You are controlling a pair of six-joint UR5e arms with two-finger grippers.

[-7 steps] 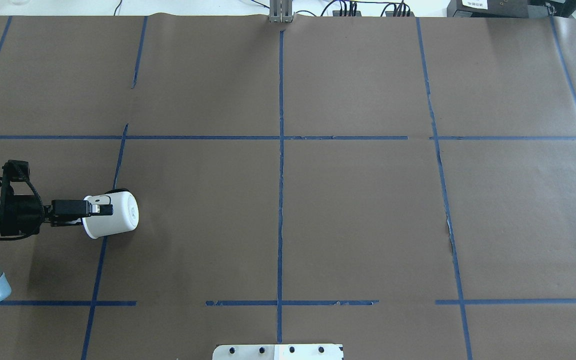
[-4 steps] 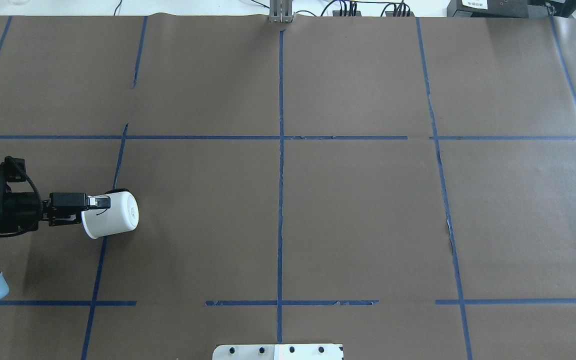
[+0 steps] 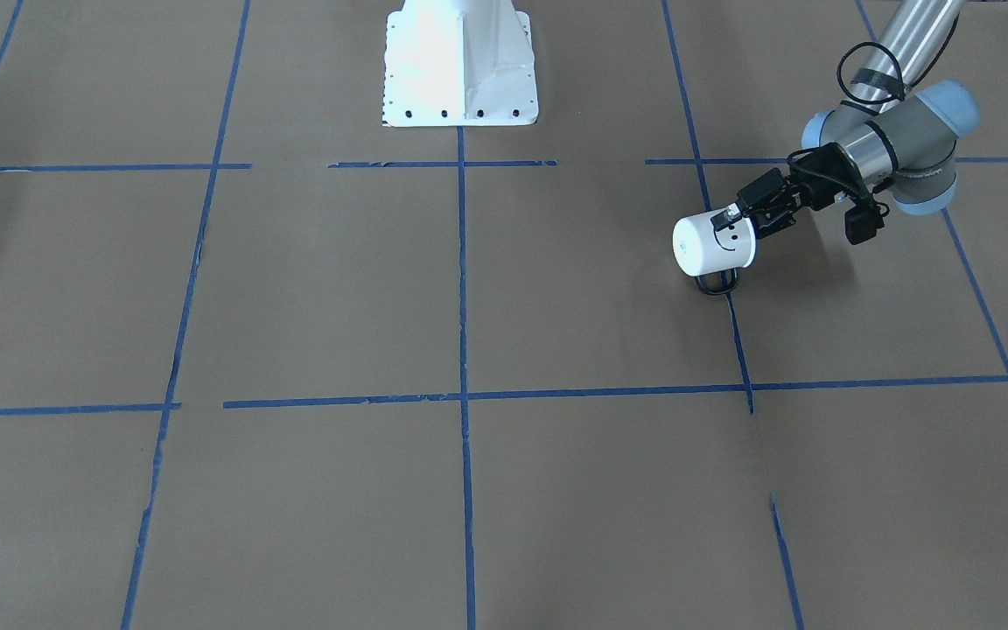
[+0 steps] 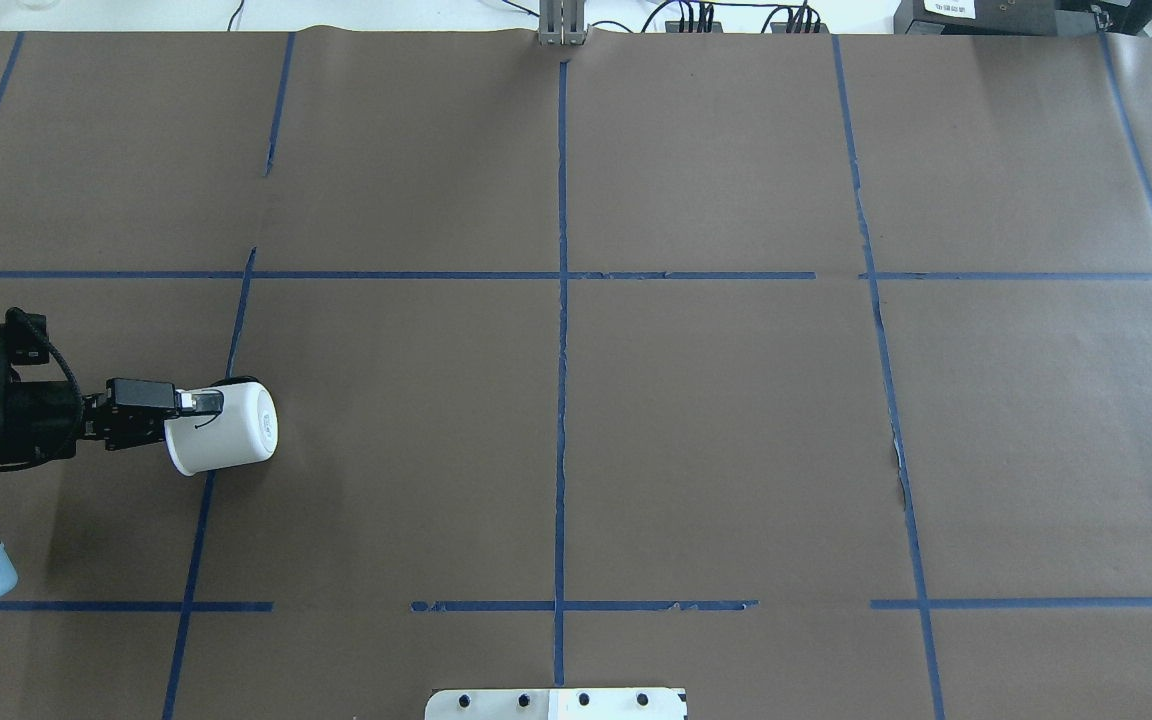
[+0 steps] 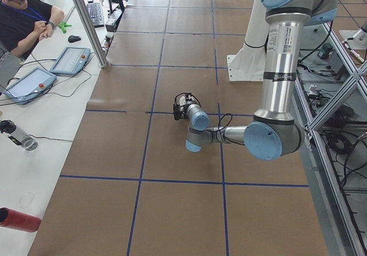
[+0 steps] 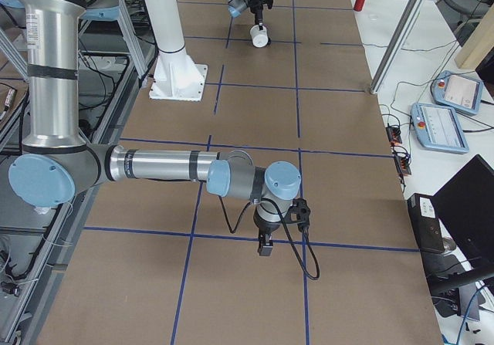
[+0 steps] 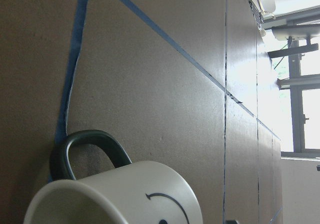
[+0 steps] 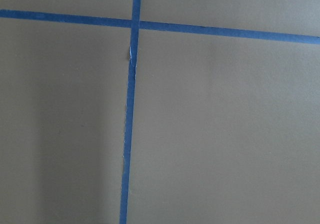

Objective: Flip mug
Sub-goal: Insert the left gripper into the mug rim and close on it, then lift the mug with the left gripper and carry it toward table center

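Over at the robot's left end of the counter (image 4: 736, 420), the left arm (image 3: 906, 131) reaches in low, its wrist stretched out almost level above the brown paper. The left pincer (image 4: 198, 403) is closing on the rim of the mug (image 4: 228, 430), with one finger (image 4: 201, 402) showing on the outside of the white wall. The mug is tipped onto its side across a blue tape line (image 4: 198, 530). Its base points toward the middle of the counter and its mouth faces back at the wrist. The smiley face (image 3: 729, 241) is turned upward and the black handle (image 3: 716, 284) hangs down against the paper. The right arm (image 6: 154, 164) is well apart at the other end, forearm level and wrist bent straight down. Its right pincer (image 6: 265, 246) points at the counter, and I cannot tell whether it is open or closed.
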